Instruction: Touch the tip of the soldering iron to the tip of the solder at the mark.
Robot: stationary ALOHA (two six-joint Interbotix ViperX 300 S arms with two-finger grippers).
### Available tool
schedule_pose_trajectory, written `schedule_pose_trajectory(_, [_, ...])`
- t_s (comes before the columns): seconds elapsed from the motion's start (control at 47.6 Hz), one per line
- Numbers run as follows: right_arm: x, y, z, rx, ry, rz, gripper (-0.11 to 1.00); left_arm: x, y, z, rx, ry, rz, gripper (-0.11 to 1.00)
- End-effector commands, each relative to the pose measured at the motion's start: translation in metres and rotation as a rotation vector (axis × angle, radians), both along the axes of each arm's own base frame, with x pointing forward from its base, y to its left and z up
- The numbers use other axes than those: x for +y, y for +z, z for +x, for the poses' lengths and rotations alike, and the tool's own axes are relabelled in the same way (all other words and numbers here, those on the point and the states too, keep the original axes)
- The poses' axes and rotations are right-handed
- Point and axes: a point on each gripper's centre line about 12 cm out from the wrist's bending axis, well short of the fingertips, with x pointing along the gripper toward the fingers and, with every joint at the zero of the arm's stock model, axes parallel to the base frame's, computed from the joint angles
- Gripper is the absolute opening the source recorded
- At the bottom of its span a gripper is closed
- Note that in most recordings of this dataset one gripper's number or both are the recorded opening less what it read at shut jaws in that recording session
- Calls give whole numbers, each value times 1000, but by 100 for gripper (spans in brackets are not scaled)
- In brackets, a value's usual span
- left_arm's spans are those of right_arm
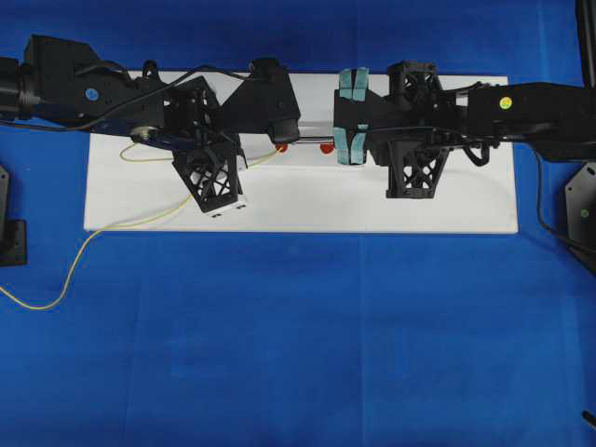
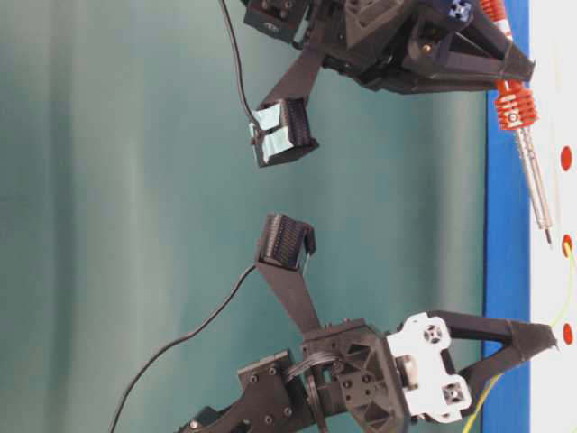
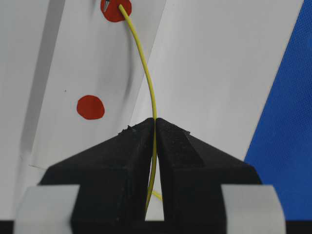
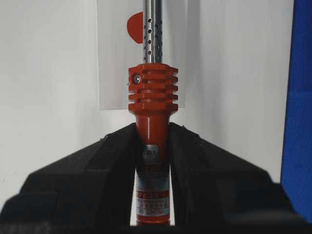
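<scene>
Left jaws (image 3: 155,127) pinch the solder (image 3: 146,73); right jaws (image 4: 152,134) clamp the soldering iron (image 4: 152,97).

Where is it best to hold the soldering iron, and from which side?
Hold the soldering iron by its orange handle, behind the ribbed collar, coming from the cord end. The right gripper holds it there; the thin metal shaft is left free.

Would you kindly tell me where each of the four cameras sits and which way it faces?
Overhead: above, looking straight down on the white board, both arms showing.
Table-level: low at the board's edge, both grippers visible, soldering iron over red marks.
Left wrist: behind the left gripper, facing along the solder.
Right wrist: behind the right gripper, facing along the iron.
Shared: both wrist views show red marks.
</scene>
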Motion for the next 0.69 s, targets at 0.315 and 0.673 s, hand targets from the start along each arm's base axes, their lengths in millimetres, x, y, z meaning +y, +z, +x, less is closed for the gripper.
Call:
schedule_pose_trajectory(0.315, [1,-3,4,5,6,2,6,2,17,6,-48,-1,10,1])
schedule_pose_trajectory(0.673, [3,-5,3,22,14,1,6,2,17,6,-47,-3,10,1])
